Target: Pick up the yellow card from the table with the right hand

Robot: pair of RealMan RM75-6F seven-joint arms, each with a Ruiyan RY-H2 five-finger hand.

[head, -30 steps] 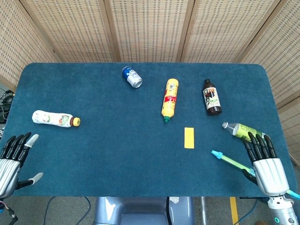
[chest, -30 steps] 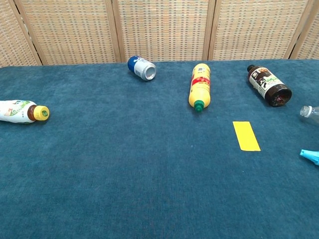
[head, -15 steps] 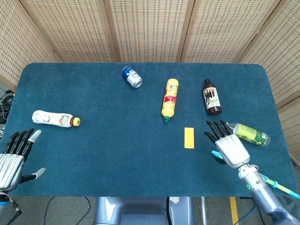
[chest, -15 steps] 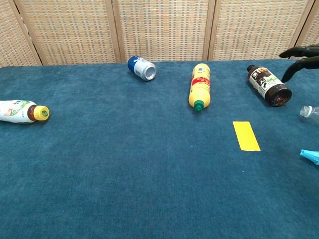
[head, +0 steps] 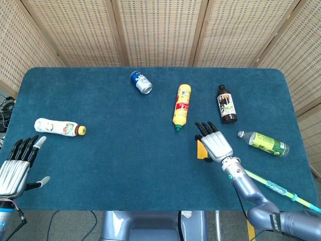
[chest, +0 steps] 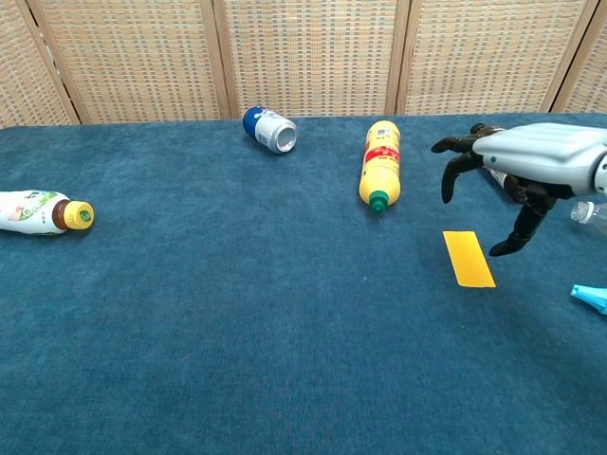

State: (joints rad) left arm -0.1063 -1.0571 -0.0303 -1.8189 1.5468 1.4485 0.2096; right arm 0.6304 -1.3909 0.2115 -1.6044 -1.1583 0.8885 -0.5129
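The yellow card [chest: 469, 258] lies flat on the blue table, right of centre. In the head view only a strip of the yellow card [head: 200, 150] shows past my right hand [head: 214, 143], which hovers above it. In the chest view my right hand [chest: 520, 169] is off the cloth, above and to the right of the card, fingers apart and pointing down, holding nothing. My left hand [head: 17, 164] stays at the near left edge, fingers spread and empty.
A yellow bottle [head: 181, 105] and a dark bottle [head: 226, 104] lie beyond the card. A green-labelled bottle [head: 264, 143] and a long green and teal stick [head: 273, 187] lie to its right. A blue can [head: 141, 82] and a white bottle [head: 57, 127] lie further left.
My right hand has swept left from the near right edge, past the green bottle, and now hangs over the card. The left hand has barely shifted.
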